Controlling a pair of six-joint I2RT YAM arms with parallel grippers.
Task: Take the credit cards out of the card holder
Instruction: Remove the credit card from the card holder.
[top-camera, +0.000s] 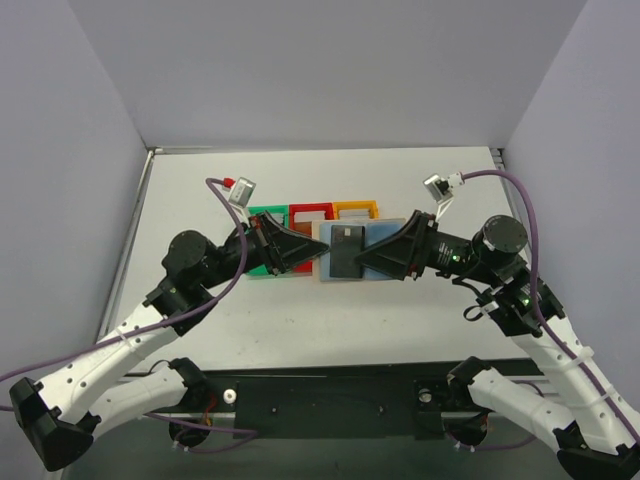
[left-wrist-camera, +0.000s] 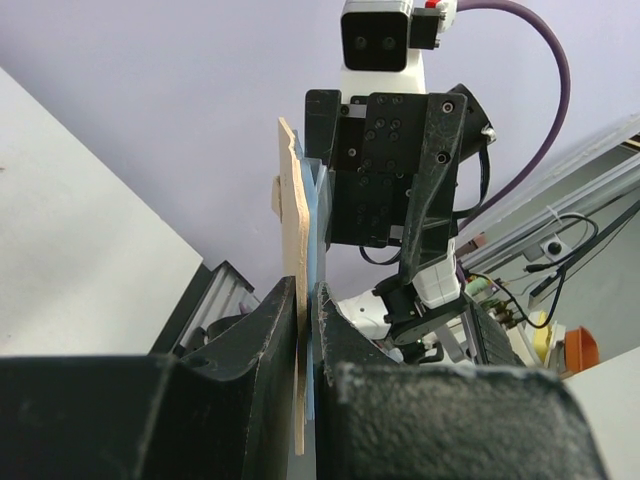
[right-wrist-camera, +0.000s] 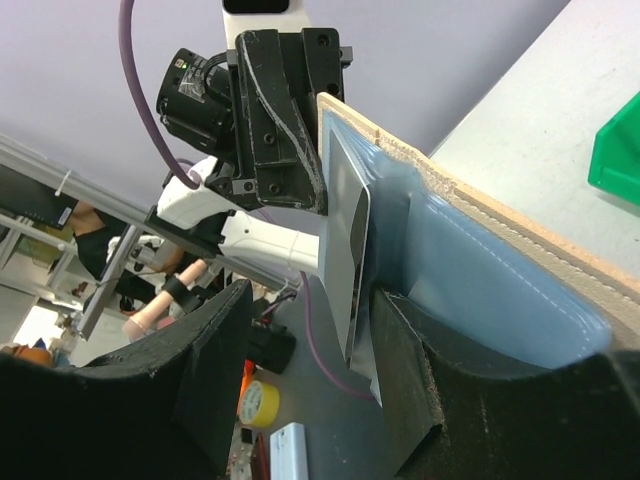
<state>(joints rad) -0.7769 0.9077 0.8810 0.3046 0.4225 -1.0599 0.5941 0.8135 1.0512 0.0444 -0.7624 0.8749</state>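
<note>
1. Left arm: white links, black joints, black base.
2. Right arm: same white-and-black build.
3. Purple cable trails along each arm.
4. Wrist camera: small white box, red plug.
5. Right gripper: black wedge, small screws.

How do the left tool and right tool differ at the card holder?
The left tool is shut on the edge of the flat tan card holder with light blue lining; the right tool is open. The left tool grips the holder itself; the right tool straddles a dark grey card standing in it. Both are black and face it from opposite sides.
</note>
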